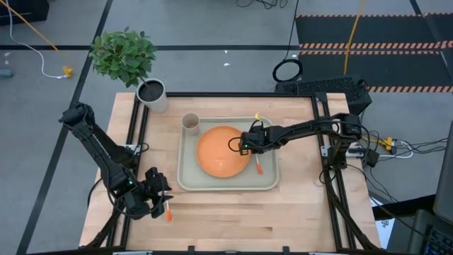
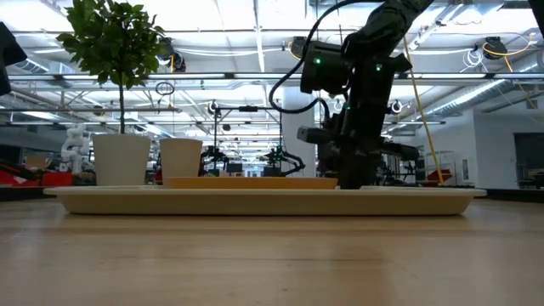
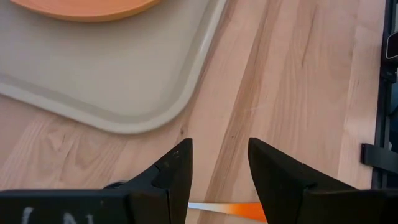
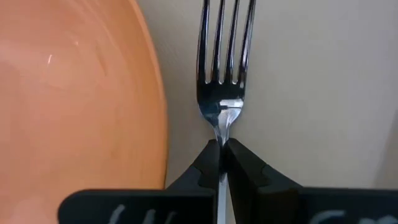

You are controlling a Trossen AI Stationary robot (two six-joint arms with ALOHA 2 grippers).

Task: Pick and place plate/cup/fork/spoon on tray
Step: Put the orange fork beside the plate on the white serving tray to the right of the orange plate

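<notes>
The pale green-grey tray (image 1: 185, 185) lies mid-table with the orange plate (image 1: 221, 152) and the beige cup (image 1: 191, 124) on it. My right gripper (image 4: 222, 144) is low over the tray at the plate's right rim, shut on the fork (image 4: 224, 74), whose orange-red handle (image 1: 259, 168) shows on the tray floor. My left gripper (image 3: 219, 146) is open near the table's front left, off the tray's near left corner. Its fingers stand on either side of the spoon's orange-red handle (image 3: 239, 211). The spoon's bowl is hidden. My right gripper pinches the fork's thin metal neck (image 4: 222, 127), just behind the tines, between its two fingertips. The fingers lie along the fork, and the tines (image 4: 225, 37) point away past them. The fork lies beside the plate's rim (image 4: 155, 93) over the tray floor; whether it rests there I cannot tell.
A grey-white pot (image 1: 152, 94) with a leafy plant stands at the table's far left corner, behind the tray. Dark frame rails run along the table's left and right sides. Bare wood lies in front of the tray.
</notes>
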